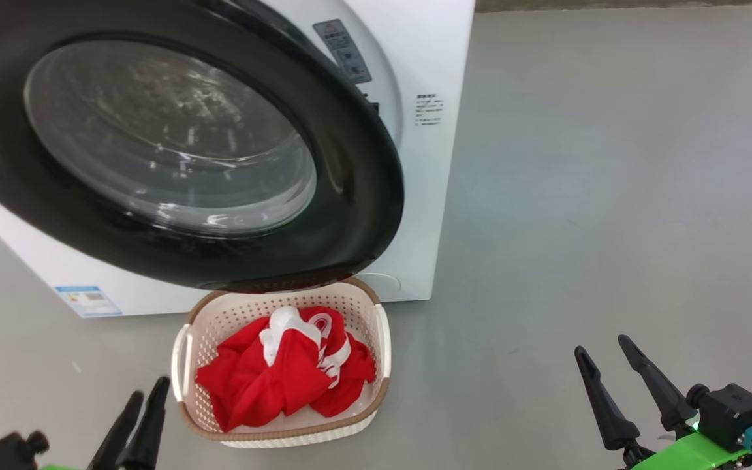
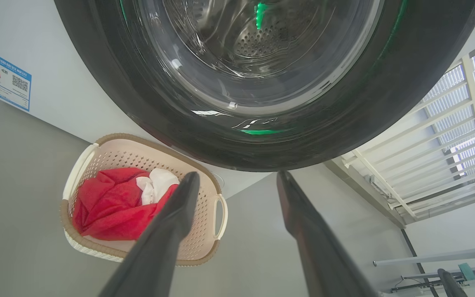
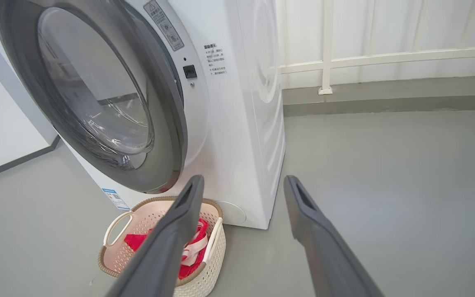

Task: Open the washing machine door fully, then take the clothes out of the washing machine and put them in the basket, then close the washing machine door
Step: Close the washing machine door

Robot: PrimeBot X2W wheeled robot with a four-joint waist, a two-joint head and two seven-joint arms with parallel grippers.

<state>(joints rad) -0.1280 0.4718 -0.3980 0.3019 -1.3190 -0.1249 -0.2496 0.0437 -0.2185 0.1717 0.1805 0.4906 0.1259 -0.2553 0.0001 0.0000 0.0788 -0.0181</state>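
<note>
1. The big white front-loading washing machine [image 1: 435, 163] is seen standing on the smooth grey floor [image 1: 611, 196]. A small blue label [image 1: 87, 300] is stuck low on its front.
2. The large round washing machine door [image 1: 363, 215], with a glossy black rim and a bulging clear glass centre, is found ajar. In the right wrist view a gap is seen between its free edge and the machine's front.
3. A perforated steel drum [image 2: 258, 41] is made out through the glass in the left wrist view.
4. The small cream plastic basket [image 1: 232, 316], with perforated sides, a brown woven-look rim and white side handles, is set on the floor just in front of the machine, below the door's lower edge.
5. The bright red clothes [image 1: 265, 385] with white bands are piled, crumpled, inside the basket.
6. The left gripper [image 1: 149, 388] is seen near the basket's left handle but apart from it. Its dark fingers are spread in the left wrist view, and nothing is grasped.
7. The right gripper [image 1: 603, 349] is seen well apart from the basket, over bare floor — released, with nothing between its fingers.
</note>
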